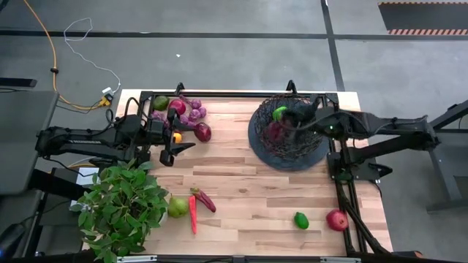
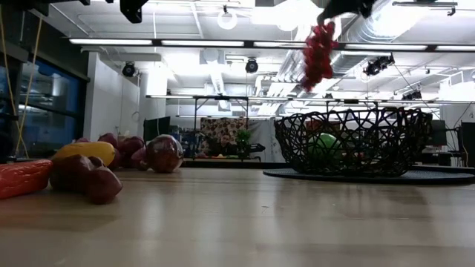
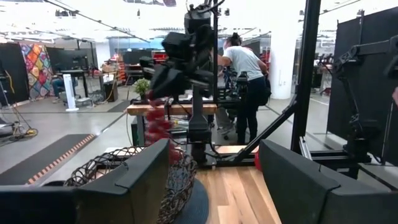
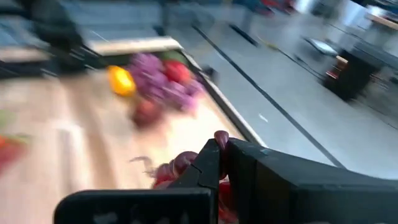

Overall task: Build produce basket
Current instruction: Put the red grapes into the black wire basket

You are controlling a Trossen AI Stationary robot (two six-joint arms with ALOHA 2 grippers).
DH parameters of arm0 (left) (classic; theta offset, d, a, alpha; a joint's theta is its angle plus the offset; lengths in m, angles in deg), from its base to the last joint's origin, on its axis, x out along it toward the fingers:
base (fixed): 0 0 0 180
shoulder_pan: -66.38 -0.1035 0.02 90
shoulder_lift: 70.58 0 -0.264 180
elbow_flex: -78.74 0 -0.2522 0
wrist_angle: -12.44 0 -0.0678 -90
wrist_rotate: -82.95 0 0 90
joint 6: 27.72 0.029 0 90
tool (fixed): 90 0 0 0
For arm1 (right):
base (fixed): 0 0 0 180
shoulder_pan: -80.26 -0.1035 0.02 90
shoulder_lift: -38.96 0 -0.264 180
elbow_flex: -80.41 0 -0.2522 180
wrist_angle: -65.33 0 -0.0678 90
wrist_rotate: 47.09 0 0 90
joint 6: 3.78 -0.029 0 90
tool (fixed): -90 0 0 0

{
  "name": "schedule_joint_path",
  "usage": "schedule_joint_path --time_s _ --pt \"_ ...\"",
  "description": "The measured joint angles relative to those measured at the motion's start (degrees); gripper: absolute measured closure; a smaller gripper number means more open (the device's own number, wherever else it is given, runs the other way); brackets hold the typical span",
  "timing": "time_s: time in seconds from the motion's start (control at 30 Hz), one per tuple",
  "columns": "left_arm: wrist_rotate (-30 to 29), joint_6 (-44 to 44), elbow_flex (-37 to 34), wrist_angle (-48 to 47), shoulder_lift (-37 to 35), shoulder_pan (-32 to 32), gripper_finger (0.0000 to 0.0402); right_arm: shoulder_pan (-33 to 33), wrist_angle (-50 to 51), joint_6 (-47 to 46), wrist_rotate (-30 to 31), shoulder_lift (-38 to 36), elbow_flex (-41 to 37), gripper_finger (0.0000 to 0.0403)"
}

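Observation:
My right gripper (image 1: 291,117) hangs above the black wire basket (image 1: 289,146) at the table's far right, shut on a bunch of red grapes (image 2: 318,55) that dangles over the basket's rim (image 2: 349,115). A green lime (image 1: 279,112) lies inside. My left gripper (image 1: 178,150) stands open at the far left with nothing between its fingers, beside a pile of produce: purple grapes (image 1: 191,113), apples (image 1: 202,132) and a yellow-orange fruit (image 1: 176,136). My right gripper pinches the top end of the red grape bunch (image 4: 219,138) between its two fingers. The fingers come from the table's right side, slanting down. The bunch hangs below them (image 3: 155,121), lifted clear, above the basket.
A leafy potted plant (image 1: 124,204) fills the near left corner. Near the front edge lie a green pear (image 1: 178,207), red chillies (image 1: 193,213), a lime (image 1: 300,220) and a red apple (image 1: 337,219). Bare wood (image 1: 241,164) lies between the piles.

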Motion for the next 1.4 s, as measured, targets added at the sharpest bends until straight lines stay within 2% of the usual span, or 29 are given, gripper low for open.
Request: schedule_joint_path --time_s 0.2,0.43,0.7,1.0,1.4 --pt "0.0 0.0 0.0 0.0 0.0 0.0 0.0165 8.0 13.0 -2.9 0.5 0.0 3.3 0.0402" --pt "0.0 0.0 0.0 0.0 0.0 0.0 0.0165 15.8 24.2 -6.3 -4.0 0.9 1.4 0.0402" --pt "0.0 0.0 0.0 -0.4 0.0 0.0 0.0165 21.9 27.0 -6.4 -6.5 1.8 -3.9 0.0402" --pt "0.0 0.0 0.0 -3.0 0.0 0.0 0.0165 26.5 32.3 -6.3 -7.6 3.0 -4.9 0.0402" --pt "0.0 -0.2 0.0 -3.5 0.0 0.0 0.0165 30.1 28.7 -4.8 -7.9 14.6 -4.9 0.0402"
